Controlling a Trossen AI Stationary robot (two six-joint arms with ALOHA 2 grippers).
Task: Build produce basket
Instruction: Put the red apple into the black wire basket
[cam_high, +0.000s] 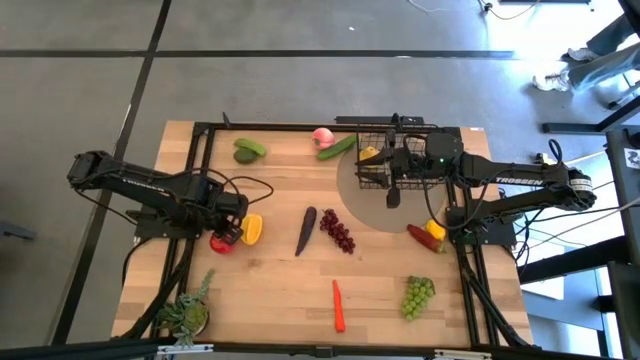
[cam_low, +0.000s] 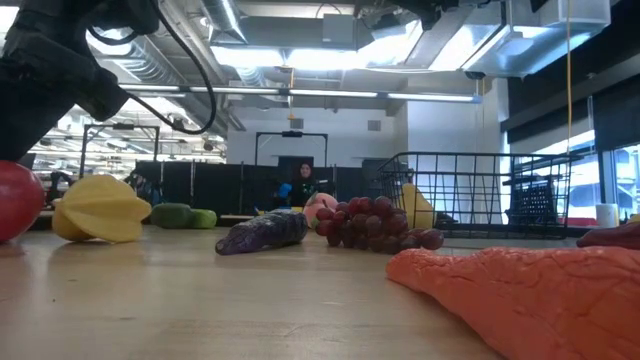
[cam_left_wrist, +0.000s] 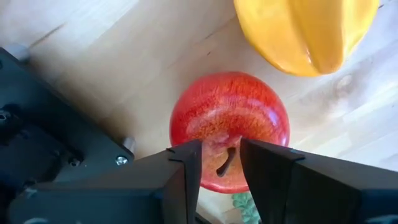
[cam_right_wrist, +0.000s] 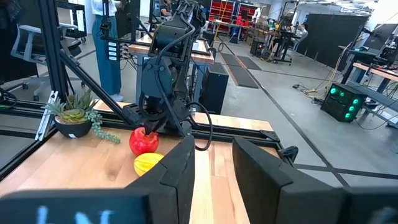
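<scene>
So the left gripper (cam_high: 226, 236) is down at the left side of the table right over the red apple (cam_left_wrist: 229, 130); in the left wrist view its two fingers (cam_left_wrist: 186, 163) are only slightly apart, tips on the stem end of the apple, not around its body, so nothing is clamped yet. The yellow star fruit (cam_high: 252, 229) sits just beside the apple, practically touching; that's my main worry, because if the fingers spread to take the apple, one could shove the star fruit, or the round apple could squirt out sideways and roll toward the table edge.

The right gripper (cam_high: 392, 196) hangs above the black wire basket (cam_high: 366, 136) at the far right of the table; fingers a little apart in its own wrist view, holding nothing I can see. There's already something yellow in the basket, looks like a lemon (cam_high: 370, 155).

Loads left on the wood: eggplant (cam_high: 306, 230), dark grapes (cam_high: 338, 232), carrot (cam_high: 338, 305), green grapes (cam_high: 418, 295), peach (cam_high: 323, 136), cucumber (cam_high: 336, 148), avocado (cam_high: 248, 151), red pepper (cam_high: 424, 237) by the right arm's base; so early days I'd say. Other risk: the basket is well apart from the apple, so a weak grip means a drop on the carry across.
</scene>
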